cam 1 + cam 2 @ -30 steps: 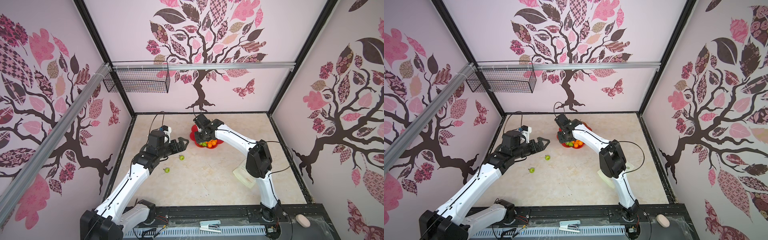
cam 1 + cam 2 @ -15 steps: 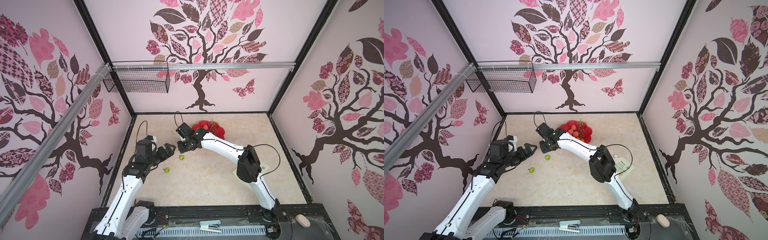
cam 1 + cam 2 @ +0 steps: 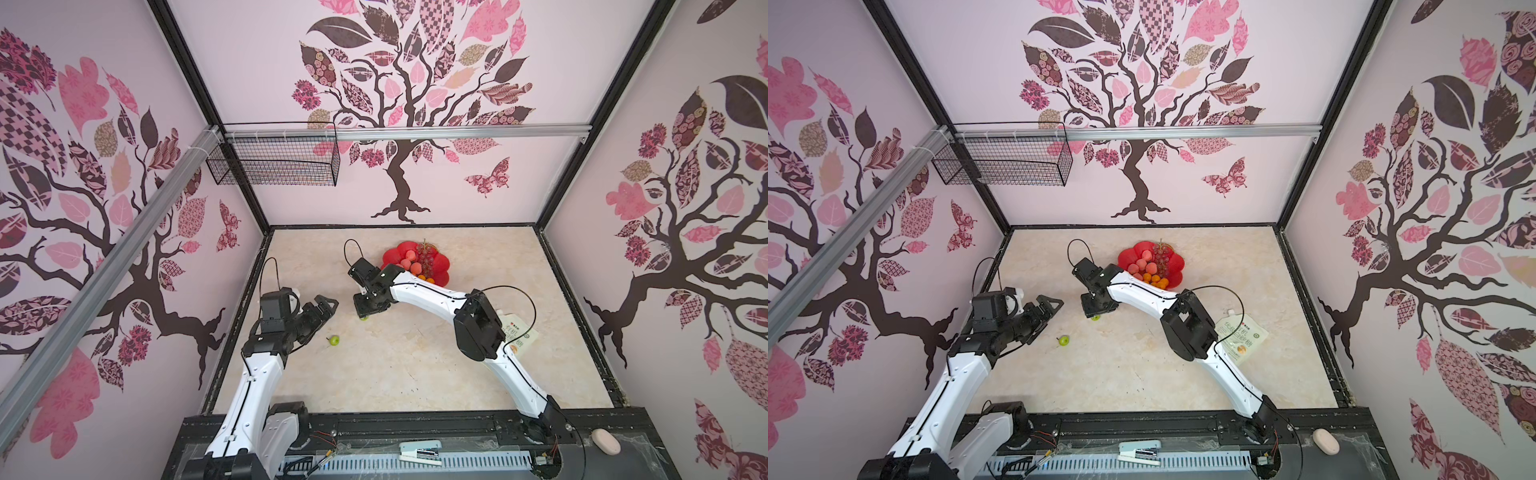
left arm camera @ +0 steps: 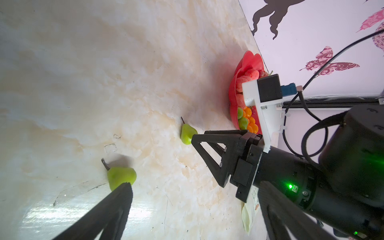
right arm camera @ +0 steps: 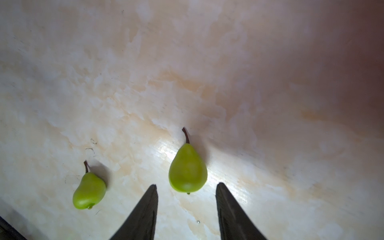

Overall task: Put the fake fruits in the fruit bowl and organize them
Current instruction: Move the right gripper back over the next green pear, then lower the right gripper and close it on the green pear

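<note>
Two loose pears, one red bowl, one grape bunch, several peaches, one pouch, one basket

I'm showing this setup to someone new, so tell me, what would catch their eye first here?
The glossy red fruit bowl at the back of the table stands out most, filled with peaches, oranges and a grape bunch. Next come two green pears on the bare table: one at the tips of the open jaws of the right arm, the other lying alone nearer the left arm.
</note>
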Tool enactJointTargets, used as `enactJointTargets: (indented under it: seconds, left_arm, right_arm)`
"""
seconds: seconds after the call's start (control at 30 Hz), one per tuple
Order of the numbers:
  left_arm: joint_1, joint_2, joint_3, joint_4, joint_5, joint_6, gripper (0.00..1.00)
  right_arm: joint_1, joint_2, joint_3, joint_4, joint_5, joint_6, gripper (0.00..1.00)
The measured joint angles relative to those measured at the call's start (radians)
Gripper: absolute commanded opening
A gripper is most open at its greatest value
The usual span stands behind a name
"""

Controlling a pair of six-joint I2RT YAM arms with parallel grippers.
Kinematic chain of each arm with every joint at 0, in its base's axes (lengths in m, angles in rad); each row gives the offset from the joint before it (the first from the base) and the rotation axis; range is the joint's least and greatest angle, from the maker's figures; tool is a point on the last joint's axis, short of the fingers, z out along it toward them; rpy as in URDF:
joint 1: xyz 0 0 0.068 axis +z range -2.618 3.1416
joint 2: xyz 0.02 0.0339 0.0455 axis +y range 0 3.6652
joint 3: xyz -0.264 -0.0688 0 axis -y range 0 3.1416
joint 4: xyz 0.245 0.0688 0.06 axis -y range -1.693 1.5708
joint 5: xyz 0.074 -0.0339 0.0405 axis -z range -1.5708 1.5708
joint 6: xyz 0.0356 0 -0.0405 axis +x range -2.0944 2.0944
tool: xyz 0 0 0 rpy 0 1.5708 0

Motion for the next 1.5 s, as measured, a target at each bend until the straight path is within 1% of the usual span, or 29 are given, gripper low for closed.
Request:
enactJointTargets:
  seconds: [0.27, 0.43, 1.27, 1.5]
  left_arm:
    - [0.001, 0.018, -0.012, 0.012, 0.019, -0.004, 0.98]
    - [0.002, 0.018, -0.012, 0.016, 0.019, -0.004, 0.98]
    - [0.005, 0.023, -0.012, 0.019, 0.022, -0.004, 0.98]
    - [0.005, 0.029, -0.012, 0.021, 0.026, -0.004, 0.98]
  right_arm:
    - [0.004, 0.069, 0.089, -0.027, 0.004, -0.006, 0.50]
    - [0.004, 0.110, 0.113, -0.059, 0.008, -0.014, 0.50]
    - [0.004, 0.114, 0.123, -0.091, 0.036, -0.054, 0.38]
    - [0.004, 0.114, 0.123, -0.093, 0.037, -0.061, 0.37]
